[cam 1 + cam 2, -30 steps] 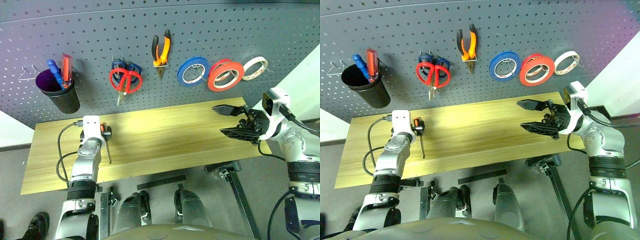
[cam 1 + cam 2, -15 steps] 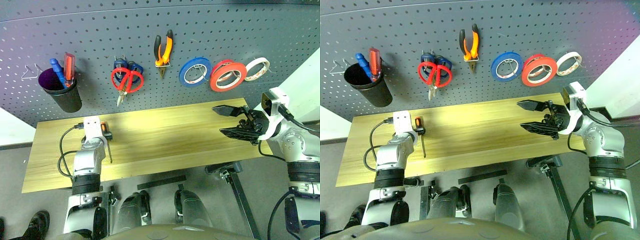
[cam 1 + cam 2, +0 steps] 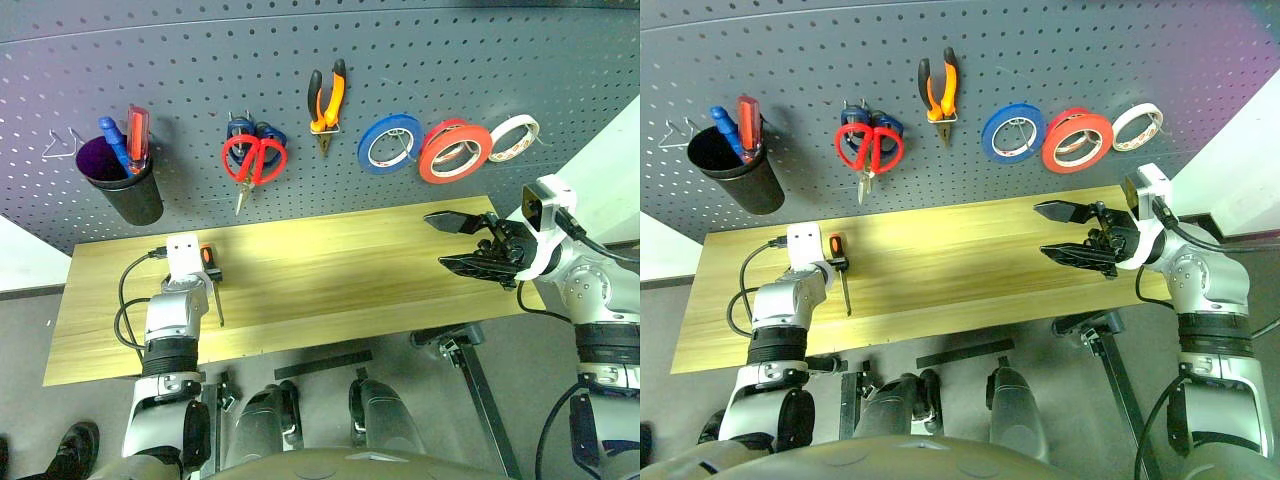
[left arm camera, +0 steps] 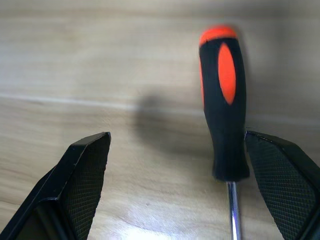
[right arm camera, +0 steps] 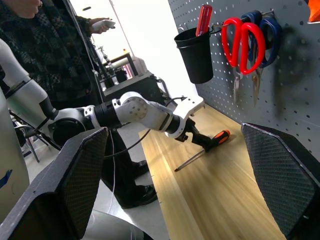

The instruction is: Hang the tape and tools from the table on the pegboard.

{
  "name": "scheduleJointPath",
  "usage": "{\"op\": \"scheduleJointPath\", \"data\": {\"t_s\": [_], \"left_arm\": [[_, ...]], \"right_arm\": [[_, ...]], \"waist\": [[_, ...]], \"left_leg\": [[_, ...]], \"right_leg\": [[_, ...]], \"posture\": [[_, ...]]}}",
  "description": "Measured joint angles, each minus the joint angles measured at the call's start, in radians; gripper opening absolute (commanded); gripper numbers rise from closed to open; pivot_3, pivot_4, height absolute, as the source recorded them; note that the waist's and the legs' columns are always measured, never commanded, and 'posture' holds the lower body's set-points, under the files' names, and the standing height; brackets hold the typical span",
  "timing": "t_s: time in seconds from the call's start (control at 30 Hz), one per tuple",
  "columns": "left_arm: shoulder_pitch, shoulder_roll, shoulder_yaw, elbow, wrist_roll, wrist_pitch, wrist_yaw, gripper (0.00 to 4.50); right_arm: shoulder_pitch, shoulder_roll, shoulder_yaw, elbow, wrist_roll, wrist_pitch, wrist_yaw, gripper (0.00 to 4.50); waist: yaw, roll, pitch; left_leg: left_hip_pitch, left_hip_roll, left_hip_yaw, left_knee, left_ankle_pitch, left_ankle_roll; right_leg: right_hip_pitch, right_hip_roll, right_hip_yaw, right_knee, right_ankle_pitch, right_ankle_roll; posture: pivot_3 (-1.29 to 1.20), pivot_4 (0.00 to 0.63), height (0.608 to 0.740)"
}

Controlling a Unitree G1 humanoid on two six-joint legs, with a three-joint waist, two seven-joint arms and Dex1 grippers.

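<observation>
head view: screwdriver (image 3: pixel 212 285) lies on the table (image 3: pixel 330 270) near its left end, left gripper (image 3: pixel 205 283) right over the handle. right gripper (image 3: pixel 462 243) hovers spread, empty. left wrist view: fingers (image 4: pixel 85 170) released, handle between them, nearer one finger. no readable writing.

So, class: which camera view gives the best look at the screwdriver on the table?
The left wrist view: the screwdriver lies large between the open fingers, handle and shaft clear. Both eye views show it small beside the left gripper; the right wrist view shows it whole but distant.
</observation>
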Motion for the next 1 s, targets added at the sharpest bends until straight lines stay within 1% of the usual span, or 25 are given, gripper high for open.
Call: {"op": "scheduleJointPath", "data": {"t_s": [0.33, 0.43, 0.5, 0.77, 0.8, 1.0], "left_arm": [[-0.025, 0.007, -0.012, 0.044, -0.007, -0.019, -0.019, 4.47], [-0.029, 0.010, -0.017, 0.066, -0.009, -0.031, -0.036, 3.91], [-0.032, 0.010, -0.022, 0.090, -0.008, -0.028, -0.037, 3.33], [-0.046, 0.009, -0.021, 0.110, -0.024, -0.017, -0.063, 0.59], [-0.046, 0.011, -0.025, 0.110, -0.022, -0.017, -0.063, 0.53], [-0.043, 0.013, -0.041, 0.110, -0.012, -0.022, -0.066, 0.53]], "right_arm": [[0.000, 0.000, 0.000, 0.000, 0.000, 0.000, -0.006, 4.50], [0.000, 0.000, 0.000, 0.000, 0.000, 0.000, -0.007, 4.50], [0.000, 0.000, 0.000, 0.000, 0.000, 0.000, -0.008, 4.50], [0.000, 0.000, 0.000, -0.001, 0.000, 0.000, -0.013, 4.50], [0.000, 0.000, 0.000, -0.001, 0.000, 0.000, -0.014, 4.50], [0.000, 0.000, -0.001, -0.001, 0.000, 0.000, -0.016, 4.50]], "waist": [[0.000, 0.000, 0.001], [0.000, 0.000, 0.001], [0.000, 0.000, 0.001], [-0.001, 0.000, 0.001], [-0.001, 0.000, 0.001], [-0.001, 0.000, 0.001]], "left_leg": [[0.000, 0.000, 0.000, 0.000, 0.000, 0.000], [0.000, 0.000, 0.000, 0.000, 0.000, 0.000], [0.000, 0.000, 0.000, 0.000, 0.000, 0.000], [0.000, 0.000, 0.000, 0.000, 0.000, -0.001], [0.000, 0.000, 0.000, 0.000, 0.000, -0.001], [0.000, 0.000, 0.000, 0.000, 0.000, -0.001]], "right_leg": [[0.000, 0.000, 0.000, 0.000, 0.000, 0.000], [0.000, 0.000, 0.000, 0.000, 0.000, 0.000], [0.000, 0.000, 0.000, 0.000, 0.000, 0.000], [0.000, 0.000, 0.000, 0.000, 0.000, 0.000], [0.000, 0.000, 0.000, 0.000, 0.000, 0.000], [0.000, 0.000, 0.000, 0.000, 0.000, 0.000]], "posture": [[-0.28, 0.262, 0.740], [-0.28, 0.260, 0.740], [-0.29, 0.258, 0.740], [-0.29, 0.257, 0.740], [-0.29, 0.257, 0.740], [-0.29, 0.257, 0.740]]}}
